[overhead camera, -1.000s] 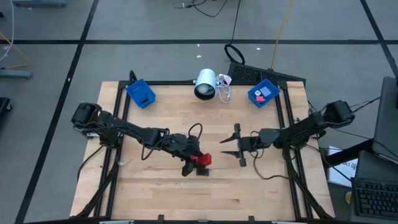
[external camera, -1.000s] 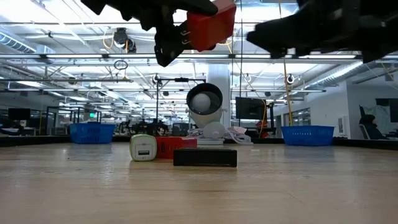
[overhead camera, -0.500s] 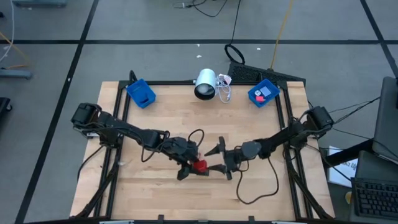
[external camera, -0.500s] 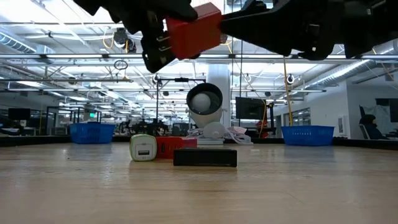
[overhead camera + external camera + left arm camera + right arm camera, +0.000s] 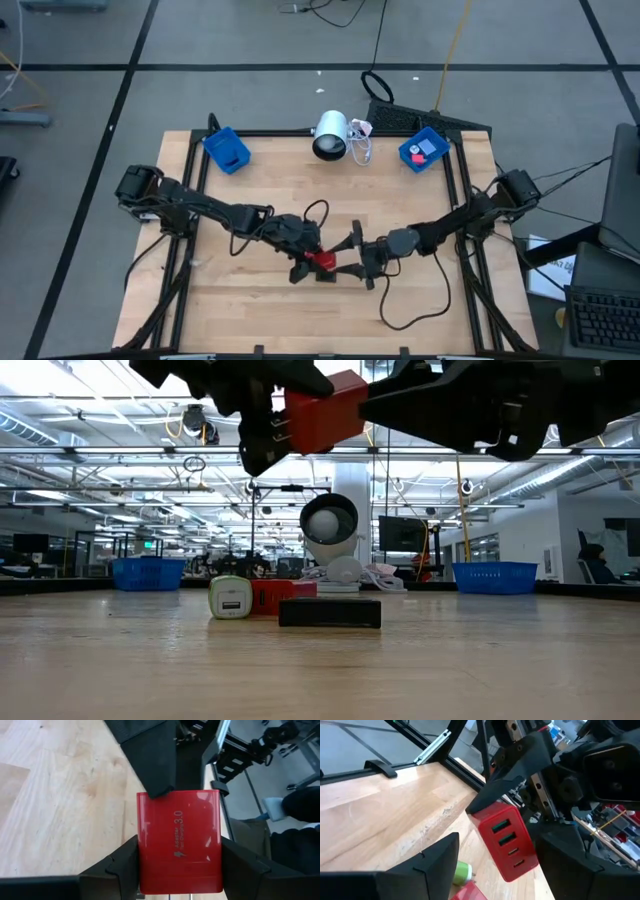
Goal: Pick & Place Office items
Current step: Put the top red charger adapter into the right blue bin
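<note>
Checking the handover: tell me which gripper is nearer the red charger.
Left. The left gripper is clamped on the red charger; the right gripper is open around its free end, not gripping.

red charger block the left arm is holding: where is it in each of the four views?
High view: red charger, table middle, between the two end effectors.
Low view: top centre, held above the table.
Left wrist view: centre, clamped in the left end effector.
Right wrist view: centre, ports facing the camera.
Shared landmark: the wooden table.
</note>
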